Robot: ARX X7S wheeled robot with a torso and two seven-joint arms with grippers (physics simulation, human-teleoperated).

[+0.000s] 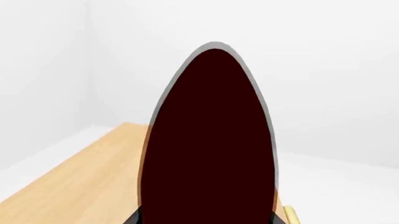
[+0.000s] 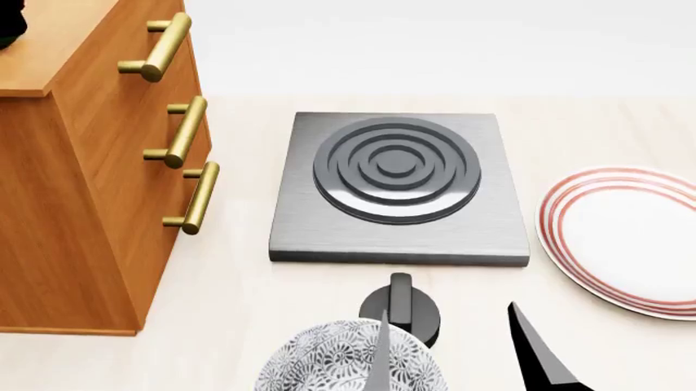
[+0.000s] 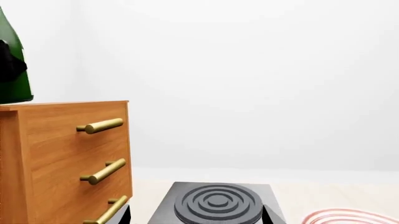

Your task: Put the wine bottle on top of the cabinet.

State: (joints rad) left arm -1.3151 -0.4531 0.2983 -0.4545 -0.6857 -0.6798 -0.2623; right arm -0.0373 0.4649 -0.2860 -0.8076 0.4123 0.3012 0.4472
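Nearest the head camera, a patterned black-and-white bowl (image 2: 350, 358) is seen at the lower edge of the table (image 2: 609, 358), with a small black knobbed object (image 2: 403, 308) just behind it. The right gripper (image 2: 457, 350) is shown there as two dark fingertips, held apart over the bowl with nothing between them.

Beyond these, a square grey hob (image 2: 398, 187) with concentric rings is laid flat on the table. A white plate (image 2: 631, 238) with red rim bands is set beside it on the right, apart from it.

To the left, the cabinet (image 2: 77, 220) is stood on the table, its three brass handles (image 2: 182, 130) turned toward the hob.

On the cabinet's top, the wine bottle (image 3: 12, 70) is seen upright in the right wrist view, its long axis vertical and its base resting near the top's edge. A dark shape, taken to be part of the left gripper (image 3: 7, 65), is pressed against its side.

In the left wrist view the frame is filled by the bottle's dark body, with the cabinet's light wood top beneath. Whether the left jaws are clamped on the glass or released cannot be told.
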